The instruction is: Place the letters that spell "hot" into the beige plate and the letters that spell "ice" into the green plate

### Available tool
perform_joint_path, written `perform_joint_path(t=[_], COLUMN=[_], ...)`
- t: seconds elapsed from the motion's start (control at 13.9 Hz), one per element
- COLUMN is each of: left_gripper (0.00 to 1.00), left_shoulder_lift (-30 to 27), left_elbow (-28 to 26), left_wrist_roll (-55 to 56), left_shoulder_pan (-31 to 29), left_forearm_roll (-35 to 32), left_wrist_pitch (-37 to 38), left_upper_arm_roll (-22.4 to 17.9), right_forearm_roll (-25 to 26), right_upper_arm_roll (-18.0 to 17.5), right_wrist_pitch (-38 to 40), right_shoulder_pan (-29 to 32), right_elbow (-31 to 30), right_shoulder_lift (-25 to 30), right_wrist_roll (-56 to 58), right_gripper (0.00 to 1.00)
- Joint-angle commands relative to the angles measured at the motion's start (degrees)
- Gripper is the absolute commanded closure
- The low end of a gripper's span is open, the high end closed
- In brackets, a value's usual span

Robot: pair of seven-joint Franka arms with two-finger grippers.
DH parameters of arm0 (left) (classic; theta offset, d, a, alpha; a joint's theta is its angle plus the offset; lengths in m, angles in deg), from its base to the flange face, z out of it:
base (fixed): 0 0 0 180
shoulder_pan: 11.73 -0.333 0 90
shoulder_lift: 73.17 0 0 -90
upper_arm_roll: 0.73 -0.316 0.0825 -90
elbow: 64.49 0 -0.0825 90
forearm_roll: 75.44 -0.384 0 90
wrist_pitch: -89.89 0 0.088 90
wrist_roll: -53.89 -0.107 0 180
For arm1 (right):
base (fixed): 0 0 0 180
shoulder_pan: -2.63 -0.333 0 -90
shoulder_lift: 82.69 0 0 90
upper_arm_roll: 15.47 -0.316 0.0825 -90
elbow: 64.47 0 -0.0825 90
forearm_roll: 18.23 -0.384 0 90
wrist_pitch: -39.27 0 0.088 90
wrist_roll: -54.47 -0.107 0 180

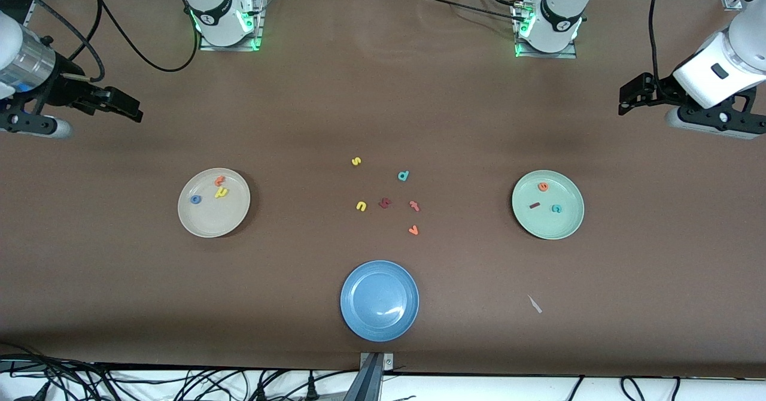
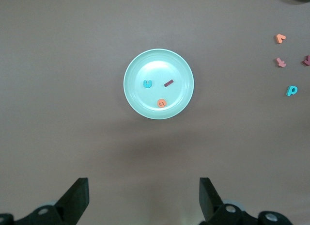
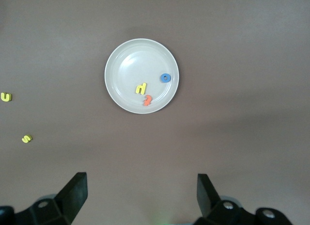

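The beige plate (image 1: 209,221) lies toward the right arm's end of the table. In it are the blue o (image 1: 195,199), the yellow h (image 1: 221,193) and the orange t (image 1: 219,180). The green plate (image 1: 550,224) lies toward the left arm's end and holds the orange e (image 1: 543,187), the dark red i (image 1: 535,205) and the teal c (image 1: 556,208). My left gripper (image 1: 627,99) hangs open and empty high above the table, looking down on the green plate (image 2: 145,65). My right gripper (image 1: 134,109) hangs open and empty above the table, with the beige plate (image 3: 131,60) below it.
An empty blue plate (image 1: 379,300) sits near the front camera's edge. Loose letters lie mid-table: yellow s (image 1: 356,161), teal d (image 1: 403,176), yellow u (image 1: 361,206), a dark red letter (image 1: 385,203), two orange ones (image 1: 414,206). A white scrap (image 1: 534,304) lies nearby.
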Motion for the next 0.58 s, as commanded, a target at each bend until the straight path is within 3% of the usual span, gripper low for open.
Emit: perform_joint_path(t=[0.0,0.5], left_gripper=[0.0,0.0], left_shoulder_lift=[-0.26,-1.4], left_elbow=[1.03,0.94], left_wrist_roll=[0.43,0.43], left_shoulder_pan=[-0.88,-1.84], left_forearm_roll=[-0.36,-0.54], left_wrist_pitch=[1.46,3.83], left_upper_arm_roll=[0.95,2.97], right_forearm_roll=[0.65,0.65], right_upper_arm_roll=[-0.76,-0.5], right_wrist_pitch=[0.13,0.04], right_shoulder_pan=[-0.15,-0.06], right_elbow=[-0.28,-0.28], right_shoulder_lift=[0.31,0.31], right_wrist_roll=[-0.63,-0.19], right_gripper=[0.0,0.0])
